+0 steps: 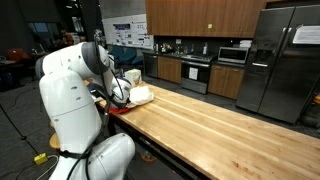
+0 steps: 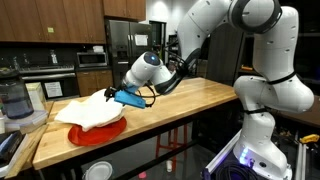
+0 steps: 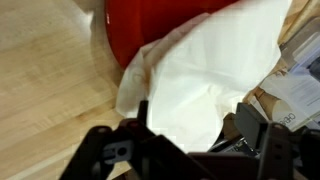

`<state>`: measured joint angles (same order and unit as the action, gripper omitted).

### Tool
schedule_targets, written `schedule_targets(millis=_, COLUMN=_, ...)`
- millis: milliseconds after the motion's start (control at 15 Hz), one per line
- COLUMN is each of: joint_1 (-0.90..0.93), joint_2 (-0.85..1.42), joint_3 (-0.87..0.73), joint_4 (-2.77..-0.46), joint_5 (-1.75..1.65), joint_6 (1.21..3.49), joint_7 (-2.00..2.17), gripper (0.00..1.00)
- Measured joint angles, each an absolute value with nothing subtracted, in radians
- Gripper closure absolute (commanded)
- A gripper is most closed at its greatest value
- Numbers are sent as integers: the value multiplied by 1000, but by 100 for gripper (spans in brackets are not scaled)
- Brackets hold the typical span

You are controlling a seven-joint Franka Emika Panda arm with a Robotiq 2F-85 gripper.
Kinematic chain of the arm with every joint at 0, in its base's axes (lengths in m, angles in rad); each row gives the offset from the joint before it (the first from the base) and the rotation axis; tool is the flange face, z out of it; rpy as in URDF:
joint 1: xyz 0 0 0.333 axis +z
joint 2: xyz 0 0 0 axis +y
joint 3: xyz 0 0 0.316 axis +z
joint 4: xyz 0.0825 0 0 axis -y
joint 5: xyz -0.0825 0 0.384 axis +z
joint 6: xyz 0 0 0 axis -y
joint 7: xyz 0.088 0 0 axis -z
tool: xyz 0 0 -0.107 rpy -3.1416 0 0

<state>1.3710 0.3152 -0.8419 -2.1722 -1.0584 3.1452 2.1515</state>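
Countertop [image 3: 40, 80]: white cloth [image 3: 215, 70] between spread jaws

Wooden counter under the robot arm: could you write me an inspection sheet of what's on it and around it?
Surface: wooden counter, a long top of pale planks.
Job's things: white cloth draped over a red plate at one end of the counter.
Clutter: dark jar, perhaps a blender, and papers next to the plate.
Grippers: gripper low over the cloth, jaws open with cloth lying between them.
Cables: dark cable looping at the wrist.
Surroundings: kitchen with steel fridge, stove, microwave and wood cabinets.
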Motion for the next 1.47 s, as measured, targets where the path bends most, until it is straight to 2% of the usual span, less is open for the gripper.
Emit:
schedule_targets(millis=467, joint_1=1642, joint_2=244, joint_3=-1126, joint_4=-2105, joint_5=-1408, joint_6=3154, joint_7=2414, gripper=0)
schedule_targets(millis=733, joint_1=1784, joint_2=164, joint_3=-1218, joint_4=-2075, joint_5=-1678, joint_6=3083, joint_7=2618, gripper=0)
schedule_targets(millis=1067, joint_1=1904, joint_2=-31, joint_3=-1206, joint_4=-2137, joint_5=-1808, joint_6=2839, joint_7=2611, gripper=0)
schedule_targets(millis=1467, joint_1=1877, joint_2=-251, joint_3=-1086, joint_4=-2321, joint_5=-1892, joint_6=2682, joint_7=2597, gripper=0)
